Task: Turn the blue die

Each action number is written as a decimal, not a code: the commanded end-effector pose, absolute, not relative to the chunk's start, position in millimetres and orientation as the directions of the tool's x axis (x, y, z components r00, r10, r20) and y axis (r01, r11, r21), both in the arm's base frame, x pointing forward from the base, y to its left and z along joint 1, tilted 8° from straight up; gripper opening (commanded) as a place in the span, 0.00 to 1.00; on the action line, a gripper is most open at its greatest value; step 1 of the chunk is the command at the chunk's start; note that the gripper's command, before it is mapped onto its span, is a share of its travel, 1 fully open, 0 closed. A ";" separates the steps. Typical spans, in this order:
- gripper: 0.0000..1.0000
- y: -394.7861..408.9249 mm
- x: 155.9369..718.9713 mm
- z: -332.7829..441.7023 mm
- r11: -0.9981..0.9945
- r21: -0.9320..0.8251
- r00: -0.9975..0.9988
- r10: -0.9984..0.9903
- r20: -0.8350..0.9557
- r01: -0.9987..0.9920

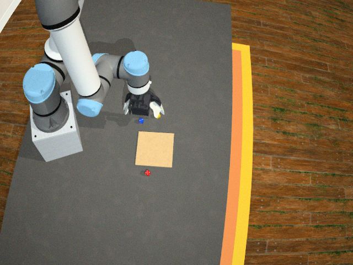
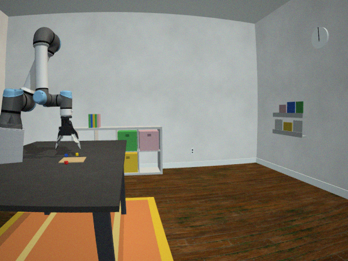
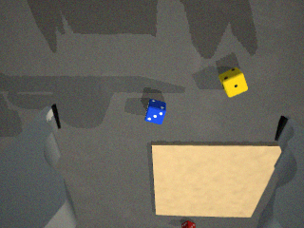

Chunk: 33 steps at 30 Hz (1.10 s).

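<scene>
The blue die [image 1: 140, 120] [image 2: 66, 154] [image 3: 156, 111] lies on the dark table just off the tan mat [image 1: 154, 149] [image 2: 73, 159] [image 3: 214, 178], beyond its far edge. In the wrist view its top face shows three white pips. My gripper [image 1: 143, 109] [image 2: 67, 144] [image 3: 165, 111] is open and empty. It hangs above the table over the blue die, well clear of it. A yellow die [image 1: 159, 116] [image 2: 76, 154] [image 3: 233, 83] lies to the blue die's right, partly hidden under a finger in the overhead view. A red die [image 1: 147, 172] [image 2: 66, 162] [image 3: 188, 223] lies just off the mat's near edge.
The robot's white base block [image 1: 57, 139] stands at the table's left. The table's right edge [image 1: 228, 114] borders an orange and yellow rug [image 1: 242, 142]. A shelf with coloured boxes [image 2: 137, 148] stands by the far wall.
</scene>
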State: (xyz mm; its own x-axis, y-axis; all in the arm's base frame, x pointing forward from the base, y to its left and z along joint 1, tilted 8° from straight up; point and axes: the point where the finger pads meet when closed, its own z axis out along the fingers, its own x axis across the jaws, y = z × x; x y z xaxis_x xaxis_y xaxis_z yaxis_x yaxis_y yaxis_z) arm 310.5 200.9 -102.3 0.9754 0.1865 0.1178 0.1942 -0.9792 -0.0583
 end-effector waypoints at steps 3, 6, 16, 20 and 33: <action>1.00 201.6 312.2 -101.3 -0.979 -0.058 0.975 0.187 0.122 0.196; 1.00 201.6 312.2 -101.3 -0.979 -0.058 0.975 0.187 0.122 0.196; 1.00 201.6 312.2 -101.3 -0.979 -0.058 0.975 0.187 0.122 0.196; 1.00 201.8 312.5 -101.2 -0.979 -0.058 0.975 0.187 0.122 0.196; 1.00 224.9 341.6 -96.2 -0.979 -0.058 0.975 0.187 0.122 0.196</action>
State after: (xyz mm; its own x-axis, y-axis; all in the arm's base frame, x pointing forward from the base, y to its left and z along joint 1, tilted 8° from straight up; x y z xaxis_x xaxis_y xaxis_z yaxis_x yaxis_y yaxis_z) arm 322.4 210.4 -99.1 0.9747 0.1878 0.1216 0.1959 -0.9789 -0.0586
